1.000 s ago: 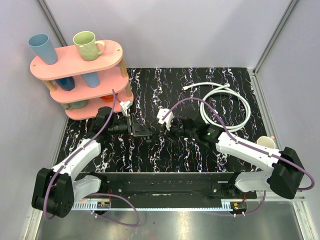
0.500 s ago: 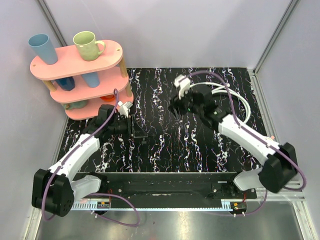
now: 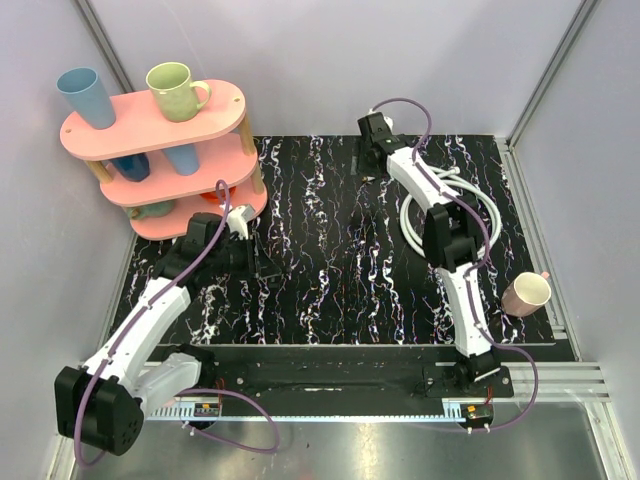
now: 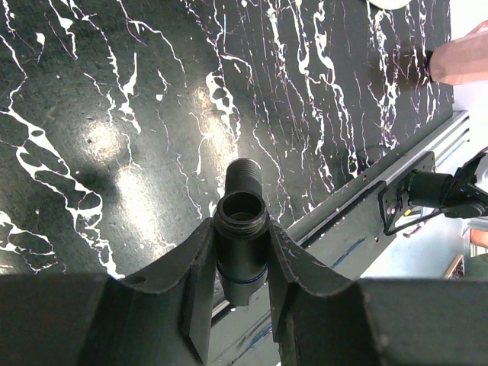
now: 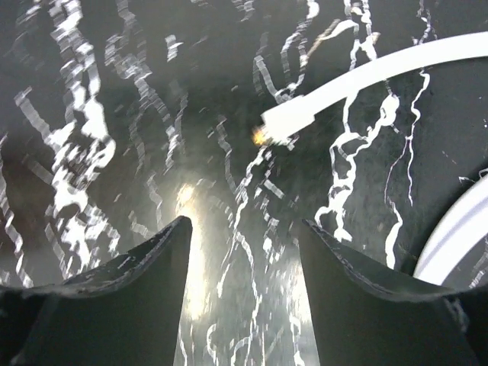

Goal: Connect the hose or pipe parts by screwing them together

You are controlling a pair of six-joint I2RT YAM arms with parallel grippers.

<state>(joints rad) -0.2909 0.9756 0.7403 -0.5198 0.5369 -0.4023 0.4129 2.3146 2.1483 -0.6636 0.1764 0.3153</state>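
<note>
**Hose end under spread jaws, fitting held ready**

The white hose (image 3: pixel 408 228) lies coiled at the far right of the black marbled table (image 3: pixel 320 290). Its free end (image 5: pixel 288 120) runs out to the left and lies flat, where we can pinch it easily. Our right gripper (image 5: pixel 244 229) hangs just short of that end, jaws apart with nothing between them; we judge it is lined up to take hold. The black threaded fitting (image 4: pixel 241 217) sits clamped in our left gripper (image 4: pixel 240 236) on the near left, its open mouth exposed, probably so the hose end can be brought to it and turned in. The pink shelf (image 3: pixel 135 118) stands well apart at the far left.
</note>
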